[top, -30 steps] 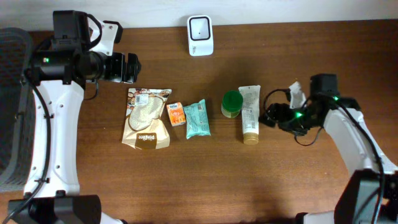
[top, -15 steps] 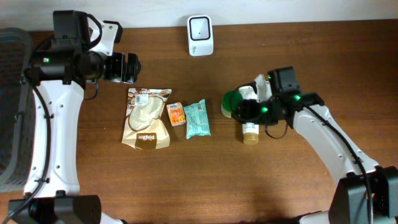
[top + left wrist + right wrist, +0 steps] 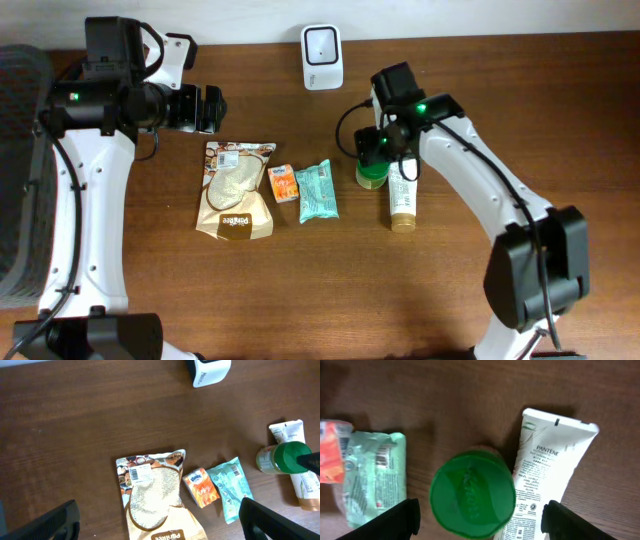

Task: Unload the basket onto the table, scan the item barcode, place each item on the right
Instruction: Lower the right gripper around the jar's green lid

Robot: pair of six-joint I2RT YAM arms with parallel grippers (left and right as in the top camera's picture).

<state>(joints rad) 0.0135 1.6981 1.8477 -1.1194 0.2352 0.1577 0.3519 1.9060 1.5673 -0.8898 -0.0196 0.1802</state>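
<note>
A white barcode scanner (image 3: pixel 322 57) stands at the back edge of the table. In a row lie a rice bag (image 3: pixel 237 190), an orange packet (image 3: pixel 284 183), a teal packet (image 3: pixel 318 190), a green-lidded jar (image 3: pixel 372 172) and a white Pantene tube (image 3: pixel 403 195). My right gripper (image 3: pixel 378 145) hovers open above the jar. In the right wrist view the green lid (image 3: pixel 472 492) sits between the spread fingers (image 3: pixel 400 520), with nothing gripped. My left gripper (image 3: pixel 212 108) is open and empty, high behind the rice bag (image 3: pixel 152 500).
The tube (image 3: pixel 545 480) lies touching the jar's right side, and the teal packet (image 3: pixel 372 477) lies to the jar's left. A dark mesh chair (image 3: pixel 18 170) stands off the table's left edge. The right arm's cable loops near the jar.
My right arm has swung from right of the tube leftward and toward the back, ending over the green-lidded jar. The left arm and all items have stayed put.
</note>
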